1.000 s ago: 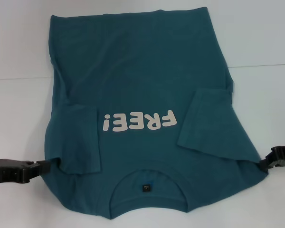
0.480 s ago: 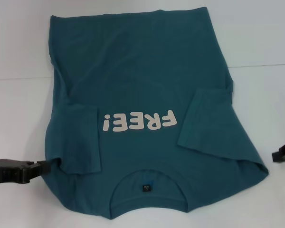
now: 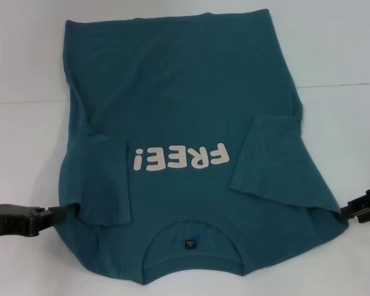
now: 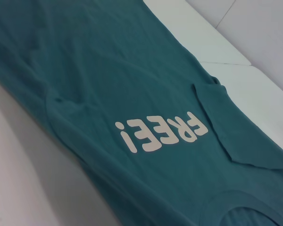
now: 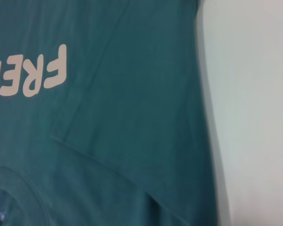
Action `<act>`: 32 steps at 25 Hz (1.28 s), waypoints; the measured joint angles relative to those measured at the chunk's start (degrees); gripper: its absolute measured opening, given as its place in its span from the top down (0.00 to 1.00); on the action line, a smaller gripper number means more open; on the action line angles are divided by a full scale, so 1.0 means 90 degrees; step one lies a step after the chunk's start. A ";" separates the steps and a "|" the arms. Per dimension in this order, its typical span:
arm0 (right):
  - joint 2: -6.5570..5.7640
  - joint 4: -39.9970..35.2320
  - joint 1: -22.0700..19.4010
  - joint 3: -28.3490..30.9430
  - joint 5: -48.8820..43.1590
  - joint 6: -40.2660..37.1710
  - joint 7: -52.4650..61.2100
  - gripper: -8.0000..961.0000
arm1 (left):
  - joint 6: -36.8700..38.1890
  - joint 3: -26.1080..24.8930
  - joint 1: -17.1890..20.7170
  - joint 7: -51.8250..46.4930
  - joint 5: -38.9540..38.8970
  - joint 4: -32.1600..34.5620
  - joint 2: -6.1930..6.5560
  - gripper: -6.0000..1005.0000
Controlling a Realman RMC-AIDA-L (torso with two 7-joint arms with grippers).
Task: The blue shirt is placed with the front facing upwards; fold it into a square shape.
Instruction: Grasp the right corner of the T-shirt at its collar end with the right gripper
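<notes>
The blue shirt (image 3: 185, 105) lies flat on the white table, front up, with its pale "FREE!" print (image 3: 179, 158) showing and its collar (image 3: 191, 246) nearest me. Both short sleeves are folded inward over the chest: one sleeve (image 3: 105, 185) on the left, the other sleeve (image 3: 268, 160) on the right. My left gripper (image 3: 58, 215) touches the shirt's left shoulder edge. My right gripper (image 3: 348, 211) sits just off the right shoulder corner. The left wrist view shows the shirt (image 4: 108, 70) and its print; the right wrist view shows the shirt (image 5: 132, 94) beside bare table.
The white table (image 3: 333, 49) surrounds the shirt, with a faint seam line (image 3: 345, 84) running across it behind the sleeves. The shirt's hem reaches close to the far edge of the head view.
The right gripper pulled away to the right edge of the view, then came back toward the shirt's right shoulder corner. The left gripper and the shirt have barely moved.
</notes>
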 joint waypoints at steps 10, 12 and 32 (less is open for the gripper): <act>0.0027 0.0197 0.0042 -0.0003 0.0015 0.0203 -0.0010 0.30 | 0.0104 -0.0019 0.0029 -0.0016 -0.0080 -0.0120 -0.0022 0.96; 0.0033 0.0268 0.0048 -0.0004 0.0024 0.0244 -0.0016 0.24 | 0.0104 -0.0019 0.0041 -0.0017 -0.0102 -0.0122 -0.0014 0.96; 0.0158 0.0788 0.0287 -0.0021 0.0096 0.0509 -0.0050 0.24 | 0.0080 -0.0016 0.0048 -0.0022 -0.0107 -0.0114 -0.0004 0.96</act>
